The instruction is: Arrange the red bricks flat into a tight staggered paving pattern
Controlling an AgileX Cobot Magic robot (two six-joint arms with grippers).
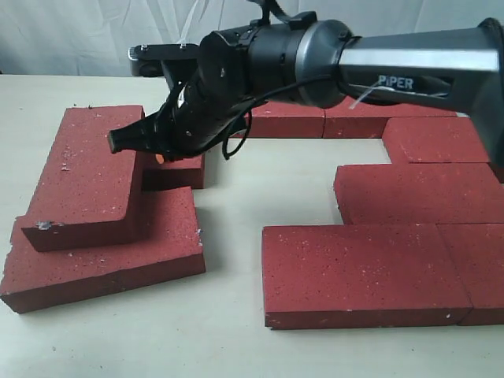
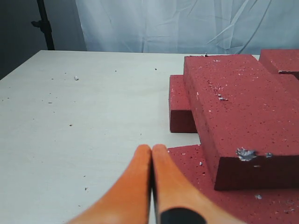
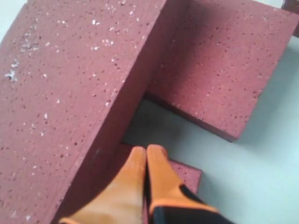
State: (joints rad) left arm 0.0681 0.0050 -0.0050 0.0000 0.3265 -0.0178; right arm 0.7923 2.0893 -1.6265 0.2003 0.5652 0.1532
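Note:
Several red bricks lie on the table. At the left, one brick [image 1: 87, 177] rests tilted on top of a flat brick [image 1: 102, 264] and against a third one [image 1: 177, 169] behind. My right gripper [image 1: 118, 142] reaches across to this pile. It is shut and empty, and its tips [image 3: 145, 151] sit beside the raised brick [image 3: 70, 93], over the rear brick [image 3: 189, 172]. My left gripper [image 2: 152, 149] is shut on nothing well above the table, short of the pile. It is outside the exterior view.
More bricks lie flat on the right: two in front [image 1: 362, 272] [image 1: 476, 268], one behind them [image 1: 417, 193], one further back [image 1: 437, 140], and a back row [image 1: 287, 118]. Bare tabletop [image 1: 268, 181] lies between the groups. A white curtain hangs behind.

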